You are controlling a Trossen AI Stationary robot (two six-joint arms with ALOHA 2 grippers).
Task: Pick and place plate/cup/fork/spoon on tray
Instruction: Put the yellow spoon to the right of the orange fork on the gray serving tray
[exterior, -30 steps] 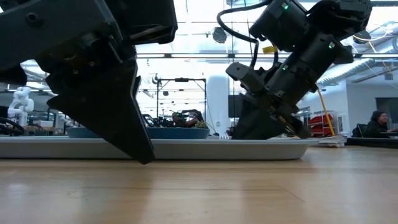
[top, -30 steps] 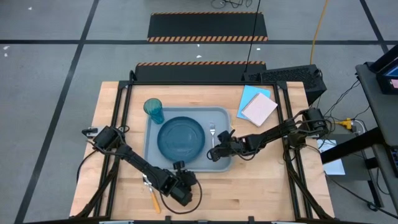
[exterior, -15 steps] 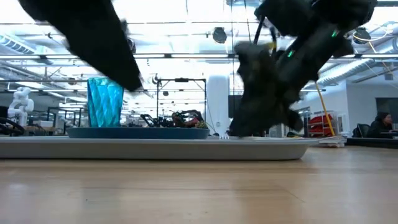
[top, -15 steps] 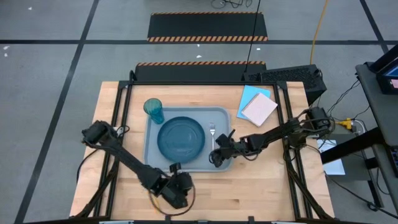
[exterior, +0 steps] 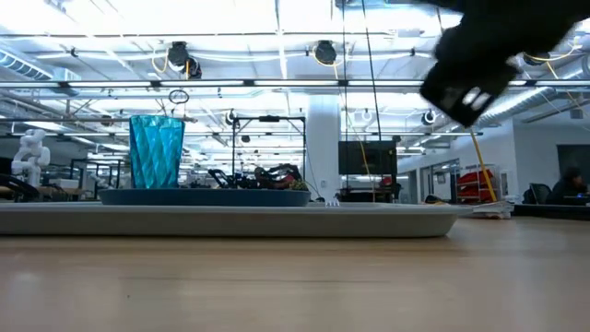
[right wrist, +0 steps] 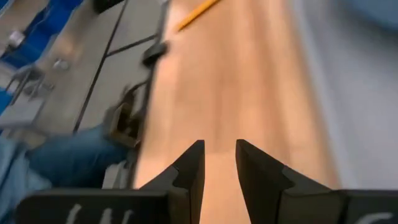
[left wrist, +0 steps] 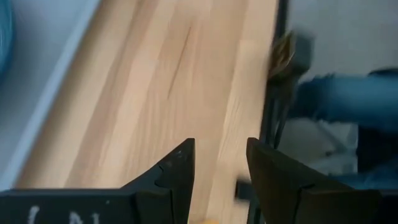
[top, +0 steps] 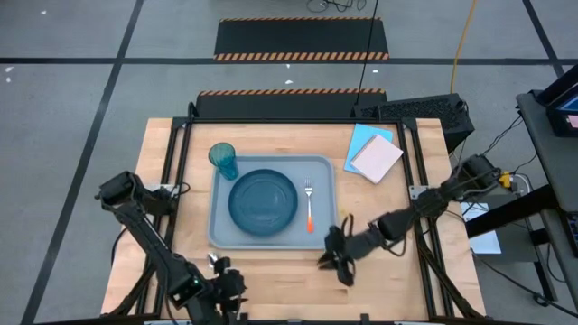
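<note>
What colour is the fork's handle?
Orange; the fork shows best in the high view.

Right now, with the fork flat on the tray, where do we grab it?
Probably the orange handle, from straight above, closing across its width: the fork lies flat between plate and tray rim, handle end nearest the right tool.

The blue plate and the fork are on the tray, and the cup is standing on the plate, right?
Not quite. The high view shows the cup standing on the tray beside the plate, at a corner, not on it. The fork does lie on the tray.
</note>
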